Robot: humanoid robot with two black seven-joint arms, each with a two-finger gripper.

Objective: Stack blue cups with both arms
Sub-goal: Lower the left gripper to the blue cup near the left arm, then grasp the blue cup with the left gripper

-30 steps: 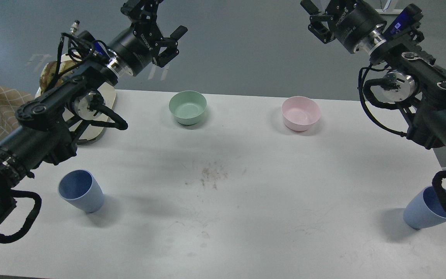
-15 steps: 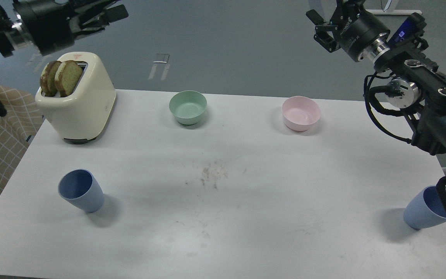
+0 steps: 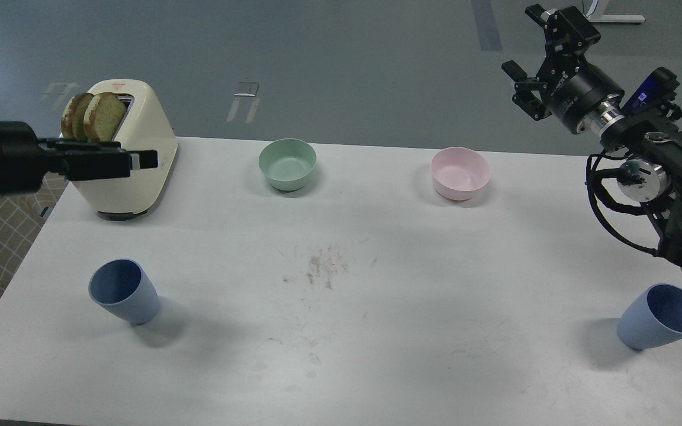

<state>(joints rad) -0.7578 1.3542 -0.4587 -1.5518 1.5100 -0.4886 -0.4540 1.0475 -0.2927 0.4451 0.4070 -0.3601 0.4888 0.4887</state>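
In the head view, one blue cup is seen standing at the lower left of the counter and the other cup at the lower right, near the counter's edge; both are upright and untouched. The left gripper is held level at the left edge of the frame, in front of the toaster; whether its jaws are apart cannot be told, and nothing is seen in them. The right gripper is raised at the upper right with jaws spread wide and empty. Each gripper should be lowered over its own cup and closed on the rim wall without tipping it. Small print on the right wrist cannot be read.
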